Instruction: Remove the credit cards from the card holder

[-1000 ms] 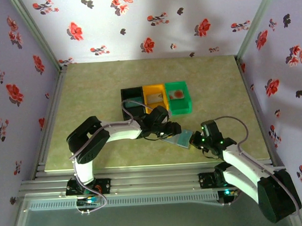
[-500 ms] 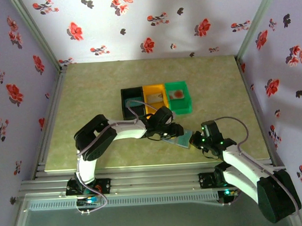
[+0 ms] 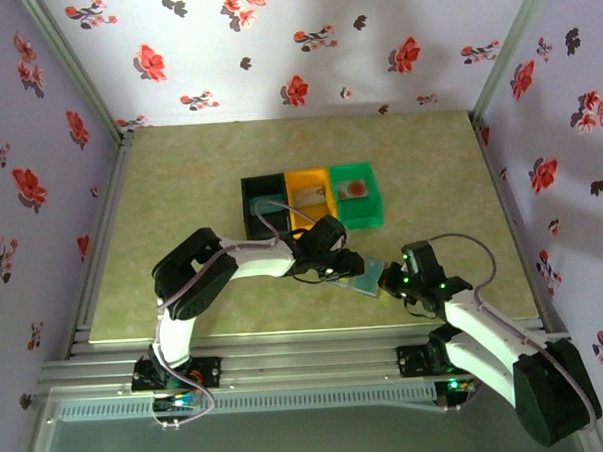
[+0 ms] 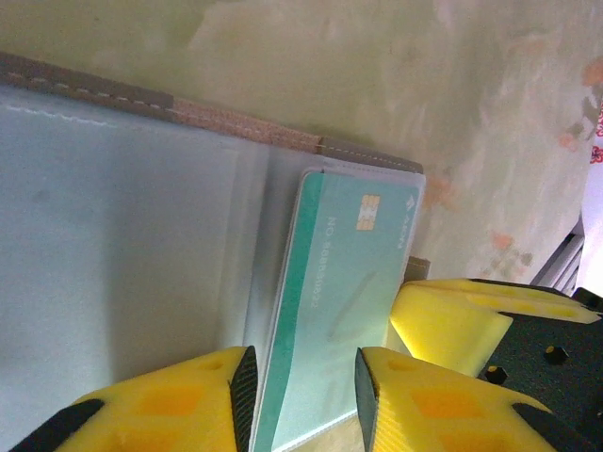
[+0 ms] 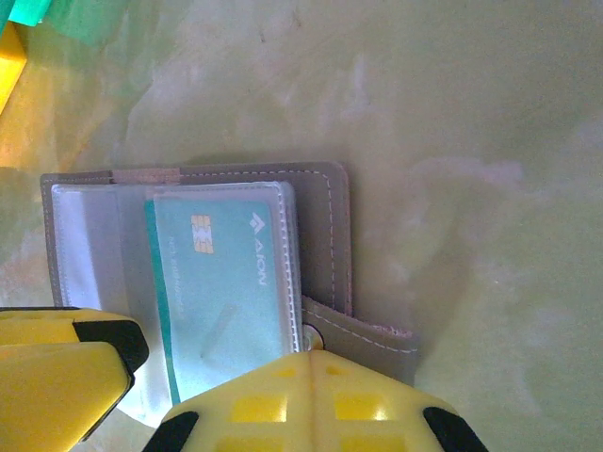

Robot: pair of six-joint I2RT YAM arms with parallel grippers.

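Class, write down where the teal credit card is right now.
Left wrist view: the teal credit card sits in the open card holder's clear sleeve, between the left gripper's fingers.

The left arm reaches to the right from its base, elbow bent sharply, wrist held low. The left gripper tilts downward, its yellow fingers standing part-way apart. The right arm stretches forward and to the left, also low, and the right gripper is closed, its fingertips nearly meeting
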